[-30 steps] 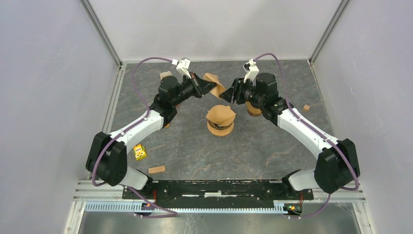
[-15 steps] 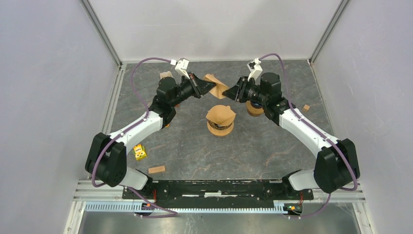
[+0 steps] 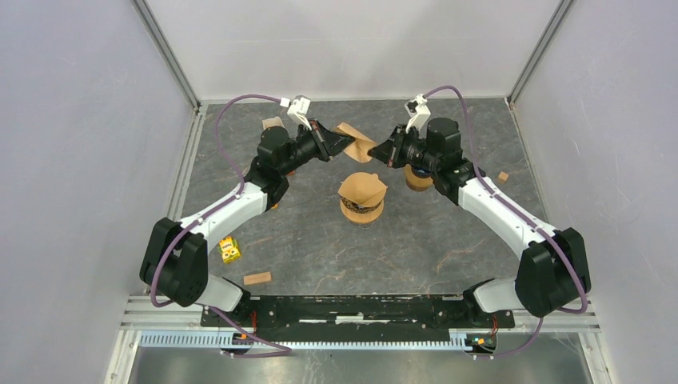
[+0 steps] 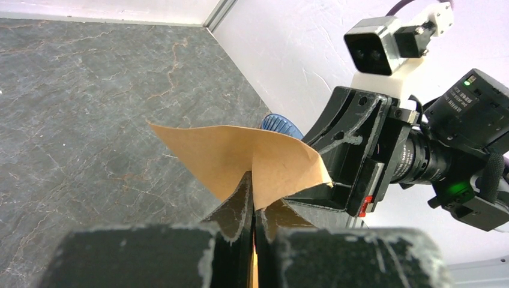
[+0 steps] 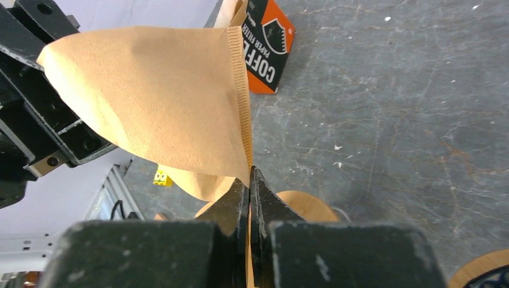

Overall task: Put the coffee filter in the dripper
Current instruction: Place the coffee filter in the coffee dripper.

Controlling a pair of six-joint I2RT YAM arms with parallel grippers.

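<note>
left gripper (image 4: 252, 183) first: jaws pressed together, pinching the coffee filter (image 4: 237, 153) right at its lower fold. the paper fans up and out from the tips. right gripper (image 5: 249, 175) is doing the same thing, jaws closed on the crimped seam edge of that same filter, so the paper is clamped from 2 sides at once. in the left wrist cam the other gripper's body sits just behind the paper, so the two are nearly nose to nose w/ only the filter between them.

from the top cam the filter (image 3: 357, 138) hangs in the air between both arms. it's not touching the table (image 3: 448, 240), and it's toward the back and a bit up-frame of the dripper (image 3: 362, 198). the dripper sits centre of the table, apart from both grippers. something tan is on top of it, cant tell if thats another paper or part of the thing.

why the double pinch, imo: these filters come flat, and one claw can't open a cone. grabbing opposite edges lets the arms pull the mouth apart so it'll seat properly. it looks partly puffed on the right wrist cam but not round yet.

so i'd call this the opening/handover step, w/ placement not done. next move prob needs one side to let go and the other to carry it down point-first. risk is tearing at the seam or crushing the cone.

the orange and black filter box (image 5: 268, 48) lies on the table behind it.
</note>
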